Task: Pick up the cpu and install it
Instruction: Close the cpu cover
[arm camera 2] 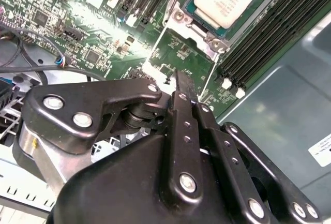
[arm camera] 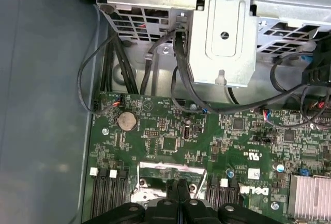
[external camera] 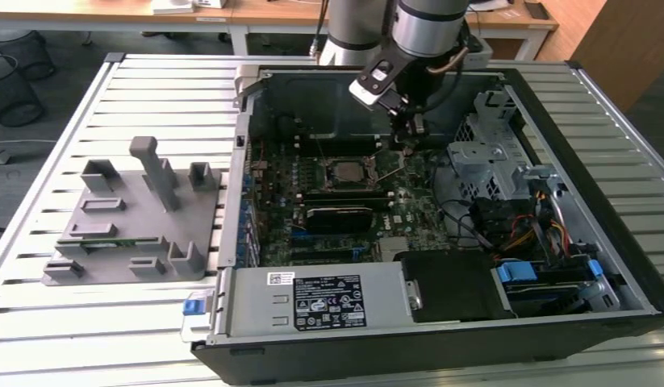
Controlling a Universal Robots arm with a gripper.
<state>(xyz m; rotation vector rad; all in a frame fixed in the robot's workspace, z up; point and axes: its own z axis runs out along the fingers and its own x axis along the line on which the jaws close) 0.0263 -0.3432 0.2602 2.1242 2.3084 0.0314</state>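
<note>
On the tabletop (external camera: 160, 89), at nine o'clock in the exterior view, a grey fixture block (external camera: 132, 218) is sitting well apart from the work. Toward the middle, inside the open computer case (external camera: 418, 359), the cpu (external camera: 347, 171) is lying in the motherboard socket (arm camera 2: 178, 17), its silvery top facing up; I cannot tell whether the socket's metal frame is latched over it. At about one o'clock from the chip, the gripper (external camera: 409, 135) is hovering low over the green board, clenched on nothing, its fingers (arm camera 2: 182, 87) pressed together just beside the socket. The main danger is probably coming from those closed tips. A small slip toward seven o'clock could be knocking the chip askew in an unlatched socket and bending its contacts, and pressing straight down could be scraping the small parts on the board. At three o'clock from the gripper, black cables (arm camera: 183, 74) are hanging by the metal drive cage (external camera: 493, 153), so a sideways swing could be snagging them.
</note>
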